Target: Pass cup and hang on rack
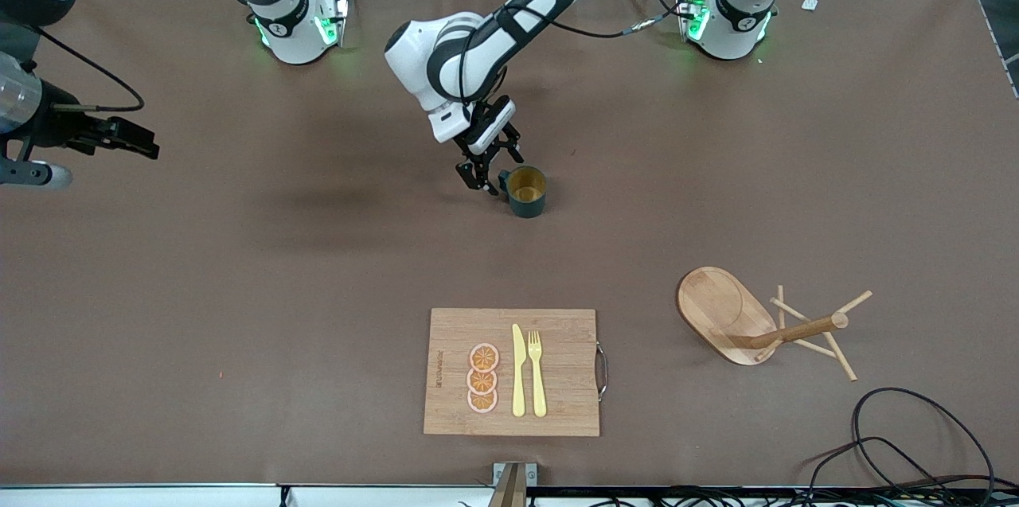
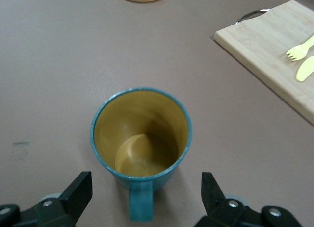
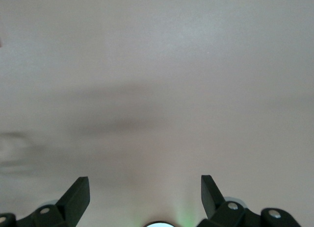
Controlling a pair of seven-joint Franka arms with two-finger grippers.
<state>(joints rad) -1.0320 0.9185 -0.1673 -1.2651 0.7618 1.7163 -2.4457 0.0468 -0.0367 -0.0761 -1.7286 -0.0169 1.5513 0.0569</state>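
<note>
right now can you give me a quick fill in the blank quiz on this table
1. The dark teal mug with the yellow inside stands ____ on the table.
2. The left hand, open, is at the mug's ____.
3. The light wooden mug tree stands ____.
4. The yellow knife and fork rest on the ____ board.

Missing: upright; handle; upright; bamboo

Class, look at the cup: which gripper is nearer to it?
Left. The left gripper is open right beside the cup, fingers either side of its handle. The right gripper waits, open, over bare table at the right arm's end.
</note>
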